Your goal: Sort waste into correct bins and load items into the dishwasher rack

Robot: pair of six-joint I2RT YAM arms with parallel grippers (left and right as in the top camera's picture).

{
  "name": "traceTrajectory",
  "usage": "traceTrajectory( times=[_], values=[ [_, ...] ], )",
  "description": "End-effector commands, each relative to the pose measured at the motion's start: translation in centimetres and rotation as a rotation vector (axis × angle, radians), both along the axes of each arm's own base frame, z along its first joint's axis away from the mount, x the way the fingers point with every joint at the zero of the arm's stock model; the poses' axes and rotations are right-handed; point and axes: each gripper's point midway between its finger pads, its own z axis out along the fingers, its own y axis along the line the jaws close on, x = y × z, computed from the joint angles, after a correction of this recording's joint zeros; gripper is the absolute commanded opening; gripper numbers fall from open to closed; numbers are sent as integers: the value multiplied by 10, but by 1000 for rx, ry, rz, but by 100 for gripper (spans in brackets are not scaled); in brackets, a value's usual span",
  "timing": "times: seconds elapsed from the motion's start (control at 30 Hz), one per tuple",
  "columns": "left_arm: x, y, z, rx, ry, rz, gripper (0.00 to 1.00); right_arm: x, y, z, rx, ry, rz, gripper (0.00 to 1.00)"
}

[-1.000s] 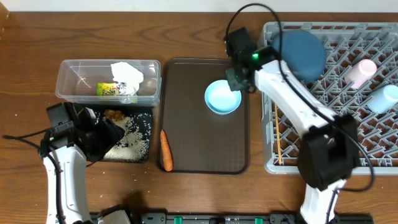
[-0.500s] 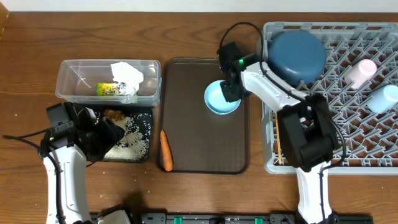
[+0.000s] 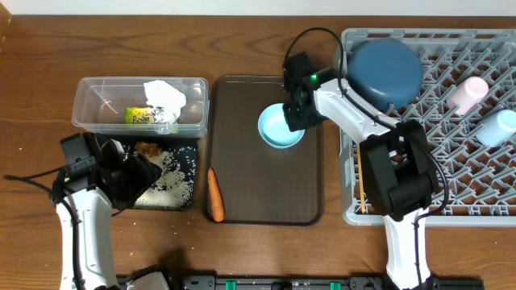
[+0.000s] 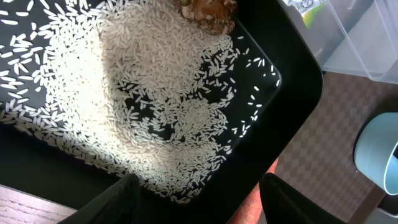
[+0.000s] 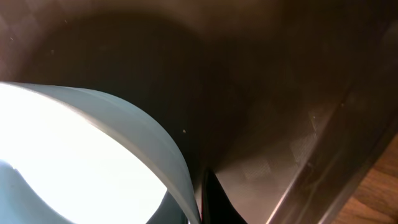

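My right gripper (image 3: 297, 113) is shut on the right rim of the small light-blue bowl (image 3: 278, 127), which sits on the brown serving tray (image 3: 266, 189). The right wrist view shows the bowl's wall (image 5: 124, 137) pinched between the fingers of that gripper (image 5: 198, 208). My left gripper (image 3: 133, 179) hangs open over the black tray (image 3: 192, 155), which holds rice (image 4: 143, 106) and a brown food piece (image 4: 208, 12); nothing lies between that gripper's (image 4: 199, 200) fingers. An orange carrot (image 3: 215, 195) lies at the serving tray's left edge.
The clear tub (image 3: 89, 101) holds a white napkin (image 3: 164, 95) and a yellow-green wrapper (image 3: 141, 116). The grey rack (image 3: 451, 201) on the right carries a dark-blue bowl (image 3: 387, 71), a pink cup (image 3: 468, 93), a light-blue cup (image 3: 496, 127) and chopsticks (image 3: 360, 173).
My right gripper came down onto the bowl's rim and shut on it; the bowl has shifted slightly left. The left arm has not moved.
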Motion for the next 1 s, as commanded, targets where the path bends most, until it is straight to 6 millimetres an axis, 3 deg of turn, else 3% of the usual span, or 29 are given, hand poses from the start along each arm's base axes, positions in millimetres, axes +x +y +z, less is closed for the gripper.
traceTrajectory(
  times=[0.0, 0.2, 0.4, 0.53, 0.7, 0.83, 0.97],
  values=[
    [-1, 3, 0, 17, 2, -8, 63, 5, -15, -5, -5, 4, -64, 1],
    [-1, 3, 0, 17, 2, -8, 63, 29, -32, 75, 51, -174, -58, 1],
    [-1, 3, 0, 17, 2, -8, 63, 26, -56, 133, 8, -288, -46, 1],
    [0, 3, 0, 18, 1, -7, 63, 21, -105, 160, -172, -349, -144, 1],
    [0, 4, 0, 19, -1, -7, 63, 7, -208, 206, -575, -473, -463, 1],
    [0, 4, 0, 18, -1, -8, 63, -21, -275, 237, -836, -539, -724, 1],
    [0, 4, 0, 18, -1, -8, 63, -51, -322, 250, -964, -582, -955, 1]
  ],
)
